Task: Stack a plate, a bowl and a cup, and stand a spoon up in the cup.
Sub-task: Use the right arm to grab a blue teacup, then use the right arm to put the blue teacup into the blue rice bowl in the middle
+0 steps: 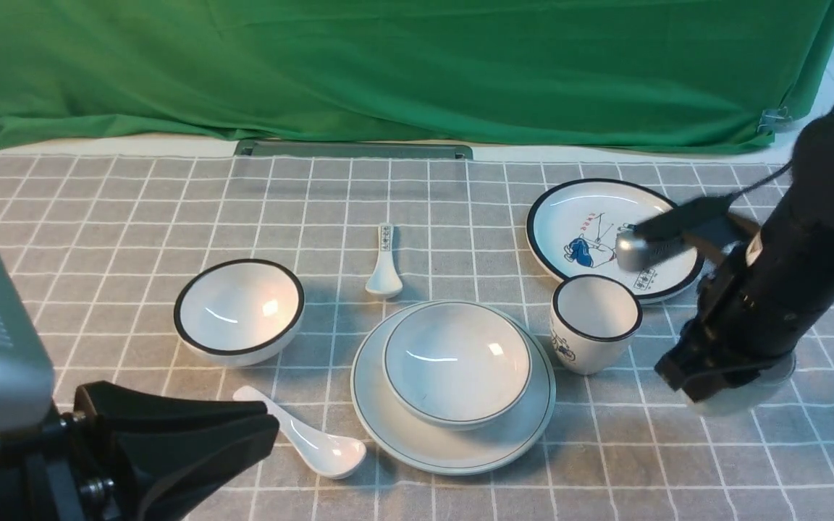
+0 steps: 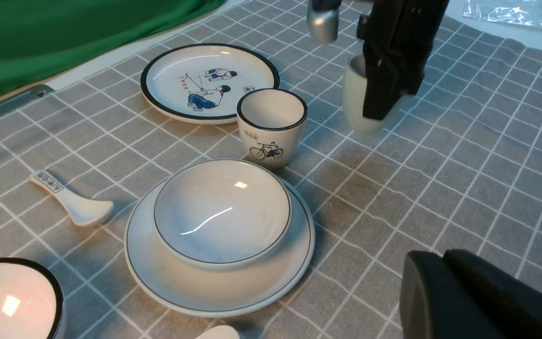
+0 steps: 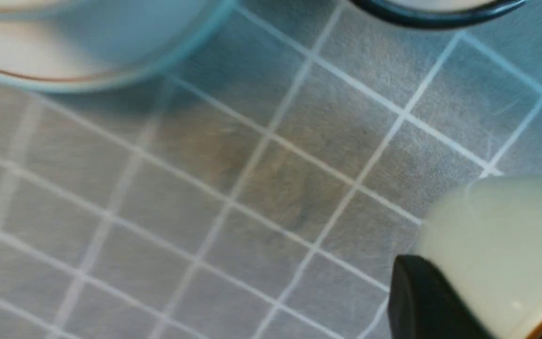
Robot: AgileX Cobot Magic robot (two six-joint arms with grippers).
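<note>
Step in hand: cup pickup, third item of the stack. The bowl (image 1: 457,362) sits inside the plate (image 1: 453,452) at the middle of the checked cloth (image 1: 135,210), so the first two layers look done.

My right gripper (image 1: 710,380) is over the cup (image 1: 741,404), well right of the stack and to the right of the black-rimmed bicycle cup (image 1: 594,322). Its jaws straddle the cup's wall and read as clamped on it. In the right wrist view one black finger (image 3: 431,301) presses the pale outer side; the other finger is hidden. I cannot tell whether the cup's base is off the cloth, because the front view is smeared there.

My left gripper (image 1: 268,430) hangs at the near left, jaws pressed together on nothing. The spoon (image 1: 308,441) lies flat on the cloth just beside it, near the plate's left edge.

Next move, as I judge it: raise the cup clear and carry it leftward without clipping the bicycle cup's rim. Then centre it above the bowl, lower it upright into the hollow and let go. The grip is on one wall only — tilt or slip is the risk, so travel slowly. Spoon comes after
</note>
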